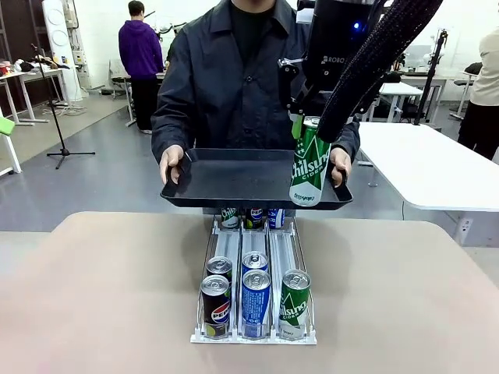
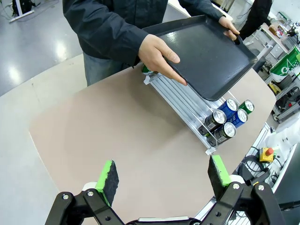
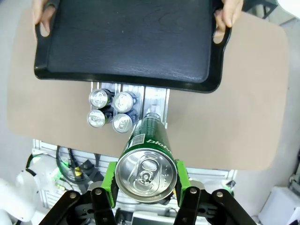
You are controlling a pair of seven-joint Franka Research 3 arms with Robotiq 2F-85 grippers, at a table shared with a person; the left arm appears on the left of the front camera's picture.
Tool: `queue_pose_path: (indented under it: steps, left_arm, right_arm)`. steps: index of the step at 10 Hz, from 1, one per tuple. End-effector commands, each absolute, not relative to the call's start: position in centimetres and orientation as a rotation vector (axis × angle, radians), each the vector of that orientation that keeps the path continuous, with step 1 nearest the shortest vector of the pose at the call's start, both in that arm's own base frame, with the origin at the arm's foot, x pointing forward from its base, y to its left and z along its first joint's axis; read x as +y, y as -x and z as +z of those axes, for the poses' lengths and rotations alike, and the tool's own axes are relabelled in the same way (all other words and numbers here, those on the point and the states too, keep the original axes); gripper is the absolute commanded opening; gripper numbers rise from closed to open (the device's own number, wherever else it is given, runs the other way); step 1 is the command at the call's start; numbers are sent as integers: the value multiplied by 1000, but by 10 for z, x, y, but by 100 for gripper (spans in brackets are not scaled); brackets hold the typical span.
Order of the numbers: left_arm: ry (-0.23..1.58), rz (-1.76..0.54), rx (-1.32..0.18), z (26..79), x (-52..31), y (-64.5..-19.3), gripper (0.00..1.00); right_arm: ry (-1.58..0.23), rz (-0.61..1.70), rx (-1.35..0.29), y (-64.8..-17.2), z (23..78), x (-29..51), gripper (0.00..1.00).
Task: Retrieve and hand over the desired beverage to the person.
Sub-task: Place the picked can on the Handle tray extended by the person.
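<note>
My right gripper (image 1: 309,126) is shut on a green Chilsung cider can (image 1: 310,165) and holds it upright in the air. In the right wrist view the can (image 3: 145,159) sits between the green pads (image 3: 110,180), its top facing the camera. The person (image 1: 226,86), in a dark navy jacket, holds a black tray (image 1: 234,167) level with both hands (image 1: 171,162). The can hangs just on my side of the tray's (image 3: 126,42) near rim, above the can rack (image 3: 154,101). My left gripper (image 2: 163,176) stands open, nothing in it, high over the table's bare left part.
A silver rack (image 1: 234,248) with three lanes lies mid-table, with several Pepsi and cider cans (image 1: 256,302) at its near end and more cans (image 1: 255,216) under the tray. The beige table (image 1: 101,296) is bare on both sides. White tables stand behind on the right.
</note>
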State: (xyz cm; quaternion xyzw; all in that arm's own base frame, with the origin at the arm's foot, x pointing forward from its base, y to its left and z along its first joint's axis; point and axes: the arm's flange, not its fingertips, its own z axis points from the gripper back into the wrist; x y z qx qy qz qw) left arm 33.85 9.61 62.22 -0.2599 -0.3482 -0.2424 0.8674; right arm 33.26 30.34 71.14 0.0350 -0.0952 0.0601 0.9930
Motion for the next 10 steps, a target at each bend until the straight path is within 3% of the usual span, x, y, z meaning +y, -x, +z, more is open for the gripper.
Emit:
queue_pose_path:
  steps: [1,7,10]
  left_arm:
    - [556,-527,-740,622,98,-339,100]
    - [556,-527,-740,622,98,-339,100]
    - [556,-527,-740,622,98,-339,100]
  right_arm:
    - [-62,126,-206,-372,731,301,58]
    - [-81,158,-181,-497,722,287,58]
    - [-121,191,-151,-516,689,288,58]
